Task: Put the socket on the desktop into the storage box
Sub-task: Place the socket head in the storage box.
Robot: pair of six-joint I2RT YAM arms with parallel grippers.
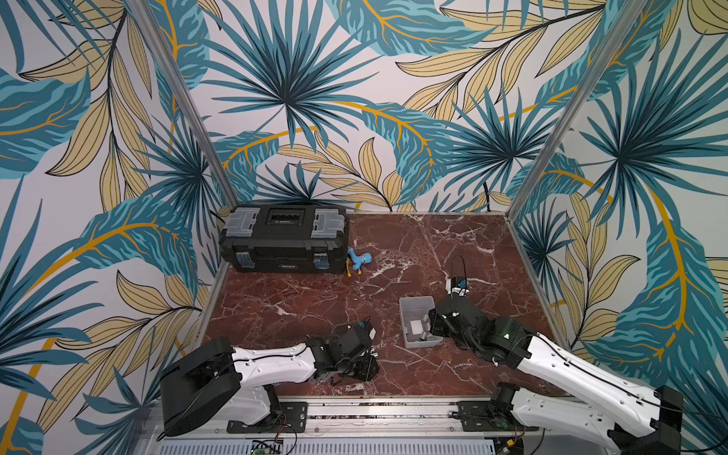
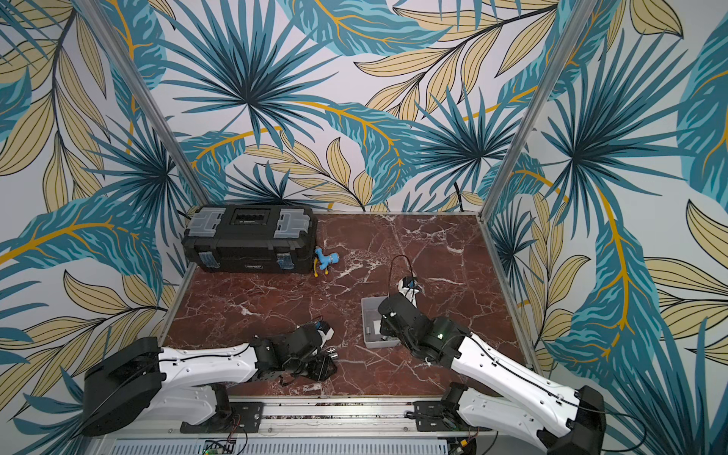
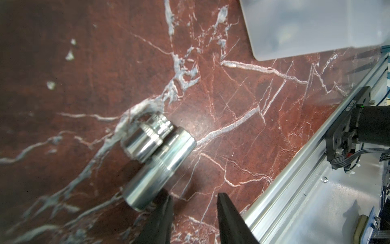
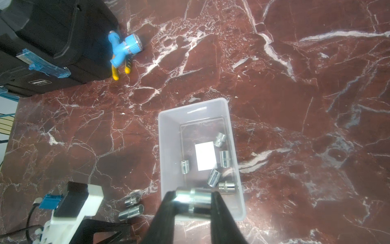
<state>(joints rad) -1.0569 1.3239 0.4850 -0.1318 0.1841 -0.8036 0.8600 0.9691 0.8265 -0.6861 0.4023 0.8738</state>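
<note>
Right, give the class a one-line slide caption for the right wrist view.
Right gripper holds a socket above the storage box, five sockets already inside, two sockets on the desktop.

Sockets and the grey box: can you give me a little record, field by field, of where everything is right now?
storage box: pale grey, lidless, on the desktop
boxed sockets: five, lying loose around a white label
right fingers: shut on the held socket, over one end of the box
loose sockets: two on the desktop, side by side
left fingers: apart, empty, beside the longer loose socket
bystanders: black toolbox, blue-and-yellow object
</note>
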